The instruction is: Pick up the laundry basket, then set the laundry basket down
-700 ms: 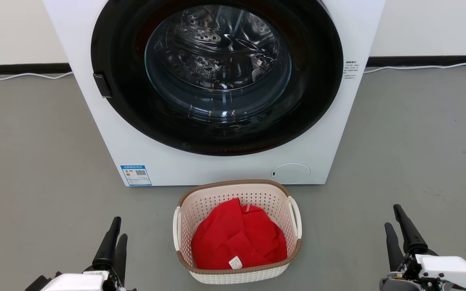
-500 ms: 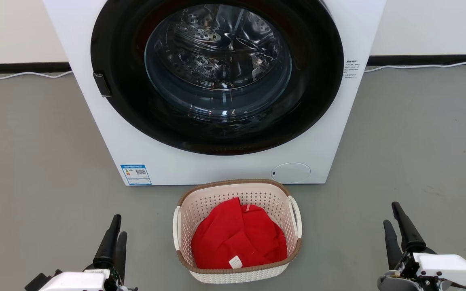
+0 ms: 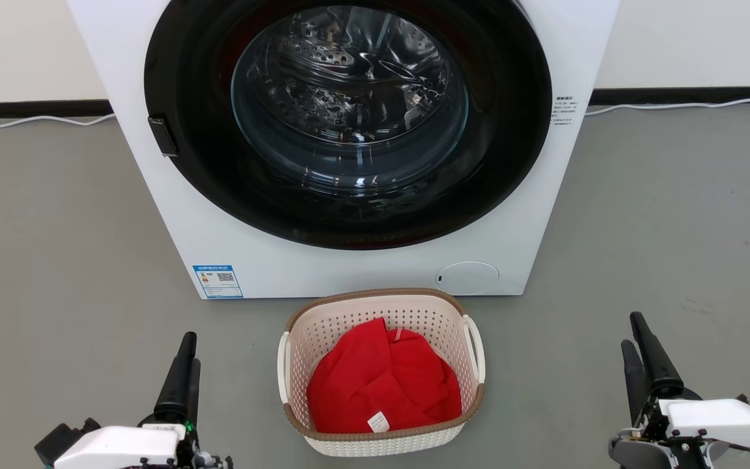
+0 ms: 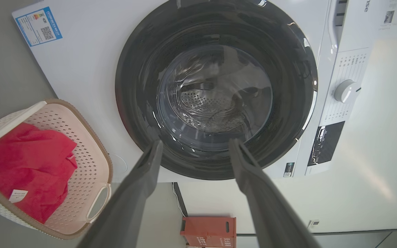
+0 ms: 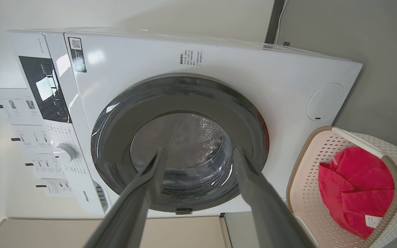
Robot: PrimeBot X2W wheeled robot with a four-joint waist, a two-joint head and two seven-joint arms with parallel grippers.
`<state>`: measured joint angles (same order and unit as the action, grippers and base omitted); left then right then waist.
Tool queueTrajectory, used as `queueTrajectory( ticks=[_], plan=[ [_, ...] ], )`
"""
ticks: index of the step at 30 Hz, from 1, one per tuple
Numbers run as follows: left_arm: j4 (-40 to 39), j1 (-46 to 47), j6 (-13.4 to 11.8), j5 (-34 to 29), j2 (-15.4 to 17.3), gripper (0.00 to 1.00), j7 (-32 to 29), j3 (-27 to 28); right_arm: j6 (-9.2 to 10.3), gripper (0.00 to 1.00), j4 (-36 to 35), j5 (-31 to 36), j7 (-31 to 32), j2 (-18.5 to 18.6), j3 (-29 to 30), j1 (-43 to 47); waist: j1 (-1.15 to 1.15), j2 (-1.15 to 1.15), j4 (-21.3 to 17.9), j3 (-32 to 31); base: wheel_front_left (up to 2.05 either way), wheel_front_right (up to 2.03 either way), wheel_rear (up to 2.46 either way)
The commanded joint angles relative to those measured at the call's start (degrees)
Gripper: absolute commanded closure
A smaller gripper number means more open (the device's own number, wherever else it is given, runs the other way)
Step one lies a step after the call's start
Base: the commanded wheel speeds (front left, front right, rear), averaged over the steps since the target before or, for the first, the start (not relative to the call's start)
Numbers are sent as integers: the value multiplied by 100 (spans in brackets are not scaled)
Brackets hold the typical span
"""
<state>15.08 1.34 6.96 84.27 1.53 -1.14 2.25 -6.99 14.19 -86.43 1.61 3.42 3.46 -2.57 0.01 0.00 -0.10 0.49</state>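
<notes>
On floor: rounded, perforated cream plastic laundry basket; left hand, right hand released.

The left gripper and right gripper are each formed of two long, dark, tapering fingers. White box-shaped casings are fitted behind them; a small green light is seen on the left one.
</notes>
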Motion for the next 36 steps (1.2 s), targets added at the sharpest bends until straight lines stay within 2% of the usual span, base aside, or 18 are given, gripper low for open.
queueTrajectory(
  ticks=[1,24,31,36],
  plan=[
    [-212,291,16,-182,45,0,64,12,-17,0,-238,160,-110,104,-82,-265,-1,0,-3,-1,0,0,0],
    [-333,386,25,-1917,67,0,433,-158,-25,0,-480,1487,-479,334,-547,-335,-1,0,-22,-4,0,0,0],
    [-325,408,15,-2663,74,0,551,-205,-27,0,-480,2037,-597,429,-724,-375,-1,0,-34,-9,0,0,0],
    [-337,430,-91,-3259,78,0,635,-268,-29,0,-449,2479,-681,483,-828,-393,-1,0,-38,-11,0,0,0]
  ],
)
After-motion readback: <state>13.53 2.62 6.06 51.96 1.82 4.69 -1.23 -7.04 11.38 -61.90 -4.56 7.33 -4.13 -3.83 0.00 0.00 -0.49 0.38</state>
